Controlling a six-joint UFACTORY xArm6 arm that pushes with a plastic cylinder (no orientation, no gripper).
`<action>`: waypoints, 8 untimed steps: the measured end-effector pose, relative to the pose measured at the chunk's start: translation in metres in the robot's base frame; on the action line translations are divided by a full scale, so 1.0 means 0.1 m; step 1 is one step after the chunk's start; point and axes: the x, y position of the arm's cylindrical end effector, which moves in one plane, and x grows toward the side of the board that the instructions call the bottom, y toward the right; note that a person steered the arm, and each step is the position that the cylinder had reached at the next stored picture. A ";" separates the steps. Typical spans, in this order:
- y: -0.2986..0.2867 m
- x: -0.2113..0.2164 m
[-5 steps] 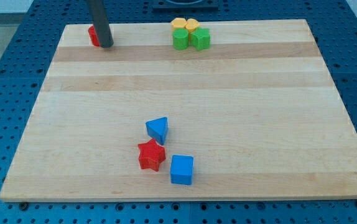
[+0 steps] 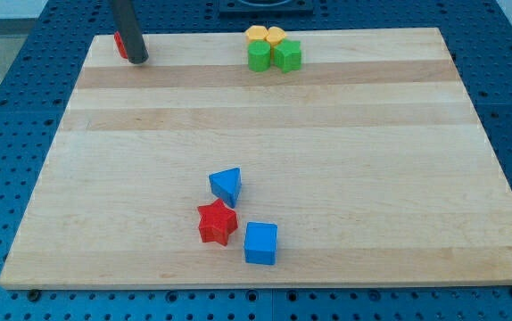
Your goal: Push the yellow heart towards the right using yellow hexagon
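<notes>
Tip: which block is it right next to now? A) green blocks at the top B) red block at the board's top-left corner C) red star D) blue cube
B: my tip stands at the view's top left against the small red block, mostly hidden behind the rod, far from the yellow and green cluster.
</notes>
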 end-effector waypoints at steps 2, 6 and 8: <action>0.30 0.00; 1.22 -0.35; 1.37 -0.47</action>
